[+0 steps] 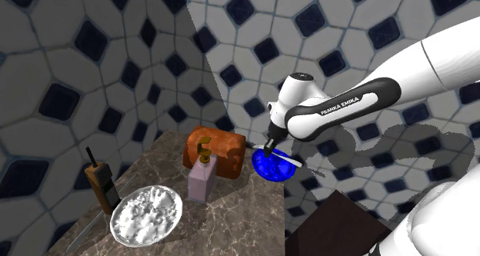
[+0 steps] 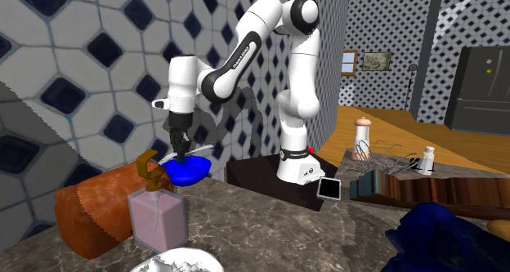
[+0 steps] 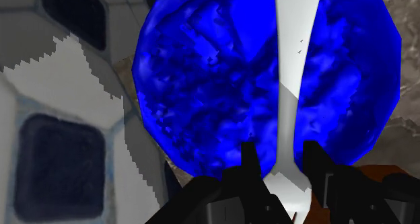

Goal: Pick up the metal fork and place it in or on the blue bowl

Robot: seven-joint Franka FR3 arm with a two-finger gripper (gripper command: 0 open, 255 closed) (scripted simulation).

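Jaws: the gripper (image 3: 281, 163) was found almost closed, its fingers (image 3: 250, 163) a narrow way apart and clasped on one end of the fork; nothing else was held.
Fork: the fork (image 3: 289, 88), drawn pale grey-white, was held over the blue bowl (image 3: 202, 88). Its slim shaft ran out from the jaws across the hollow and widened again towards the bowl's rim. In the shoulder view it pointed to that view's right and ended about the bowl's right rim.
Bowl: it was set at the far end of the worktop (image 1: 246, 216), close to the tiled wall, with a brown loaf (image 1: 215, 149) just beside it on the shoulder view's left.
Other things: a soap bottle (image 1: 203, 177) was placed nearer than the loaf, and a white dish (image 1: 146, 214) nearer again, to the left.
Stage: the carrying was judged to be done, with only lowering and release left.
Handling: the fork was judged stiff, light and smooth, so likely to slip or pivot between the jaws. Because it was gripped at one end, the long free end could swing. A hold across the flat part nearer the middle was judged steadier.
Risk: if the fork were let go from a height, it might strike the rim and slide off onto the worktop.
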